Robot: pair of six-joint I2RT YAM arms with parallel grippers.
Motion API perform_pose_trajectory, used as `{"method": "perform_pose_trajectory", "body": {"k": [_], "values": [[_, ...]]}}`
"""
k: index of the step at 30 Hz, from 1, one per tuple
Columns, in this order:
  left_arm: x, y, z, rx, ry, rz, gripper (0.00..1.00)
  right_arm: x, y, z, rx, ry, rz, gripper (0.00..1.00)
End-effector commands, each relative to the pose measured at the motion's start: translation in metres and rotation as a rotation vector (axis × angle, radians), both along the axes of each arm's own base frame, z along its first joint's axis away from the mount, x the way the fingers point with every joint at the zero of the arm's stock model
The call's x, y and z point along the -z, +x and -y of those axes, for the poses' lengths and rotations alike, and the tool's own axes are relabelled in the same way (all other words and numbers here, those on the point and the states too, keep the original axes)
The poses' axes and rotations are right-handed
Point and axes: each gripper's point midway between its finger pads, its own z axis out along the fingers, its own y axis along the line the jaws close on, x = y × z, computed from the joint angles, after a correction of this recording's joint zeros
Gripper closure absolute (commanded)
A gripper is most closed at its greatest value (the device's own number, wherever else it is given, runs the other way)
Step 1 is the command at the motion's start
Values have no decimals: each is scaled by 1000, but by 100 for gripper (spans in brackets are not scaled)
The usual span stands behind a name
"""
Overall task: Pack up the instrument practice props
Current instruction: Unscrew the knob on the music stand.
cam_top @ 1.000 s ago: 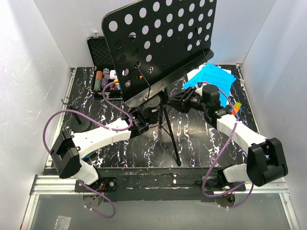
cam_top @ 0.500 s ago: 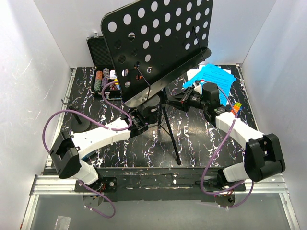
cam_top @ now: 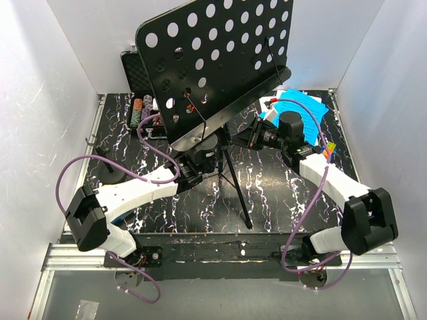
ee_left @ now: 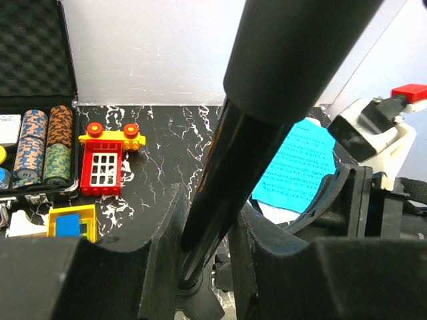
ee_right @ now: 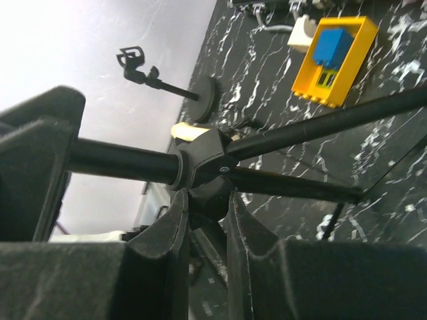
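A black slab table [cam_top: 280, 200] veined with white, like marble, carries everything. At its middle, towards the rear, stands the music stand [cam_top: 220, 60]: a flat metal desk punched with rows of round holes, tilted back above a smooth, glossy round pole and thin tripod legs that splay onto the tabletop.

The left gripper [ee_left: 203, 247] sits under the desk with its matte black fingers pressed against either side of the pole, which fills the narrow gap between them. The right gripper [ee_right: 203, 220] comes in from the other side, its jaws drawn nearly together and pinching the rounded plastic hub where the legs meet the pole.

A hard black case [cam_top: 137, 73] lined with egg-crate foam lies open at the rear left, with ribbed stacks of poker chips [ee_left: 40, 147] inside. Thin blue pages [cam_top: 300, 107] printed with fine lines lie fanned at the rear right. The mic stand [cam_top: 113, 170], a domed round base with a slim rod and clip, stands near the left edge, well apart from the tripod. A blocky cream camera mount with a red tab sits on the right arm's wrist. A studded red and yellow toy block [ee_left: 107, 163] lies just beside the case.
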Motion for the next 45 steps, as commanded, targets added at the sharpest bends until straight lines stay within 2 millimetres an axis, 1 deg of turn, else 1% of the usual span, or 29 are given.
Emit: {"method": "perform_pose_trajectory", "body": {"k": [1,5,11,12,16,17,19,20,21,22,24,26,27,28,29,31,32,35,37,41,45], "values": [[12,-10,-8,6,2,-39,100,-26,14,10,46,-125,395,99],[15,-11,-3,25,2,-47,100,-31,12,8,67,-208,547,99],[17,-12,1,45,-1,-55,100,-37,4,1,120,-409,872,99],[17,-12,2,48,-3,-56,100,-36,1,-2,127,-443,922,99],[21,-12,3,52,5,-62,100,-34,4,5,193,-583,1068,99],[21,-13,2,52,5,-62,100,-34,5,9,218,-594,1069,99],[23,-13,2,50,9,-65,100,-36,4,18,264,-584,1000,99],[23,-12,1,47,7,-64,100,-40,2,22,290,-566,943,92],[23,-12,1,47,7,-64,100,-39,0,26,309,-553,865,77],[24,-13,1,49,10,-64,100,-46,-4,29,318,-525,814,63],[24,-12,2,49,16,-64,100,-51,-14,29,304,-461,708,39],[23,-11,1,46,19,-61,100,-54,-24,26,294,-375,613,25],[23,-11,1,48,23,-59,100,-55,-28,24,280,-342,560,21],[22,-12,1,50,24,-56,100,-54,-29,24,269,-303,486,20],[21,-12,1,53,27,-54,100,-52,-33,19,228,-257,405,19],[19,-15,1,70,35,-48,100,-40,-32,20,177,-192,210,15],[17,-16,1,84,37,-46,100,-38,-35,16,104,-128,124,14],[16,-21,5,129,43,-32,100,-34,-29,13,5,36,-76,13],[16,-24,7,157,42,-27,100,-31,-27,10,-37,85,-151,12],[16,-29,13,203,45,-21,100,-32,-27,1,-117,133,-220,12],[17,-30,15,221,51,-18,100,-28,-28,-6,-184,165,-292,19]]}}
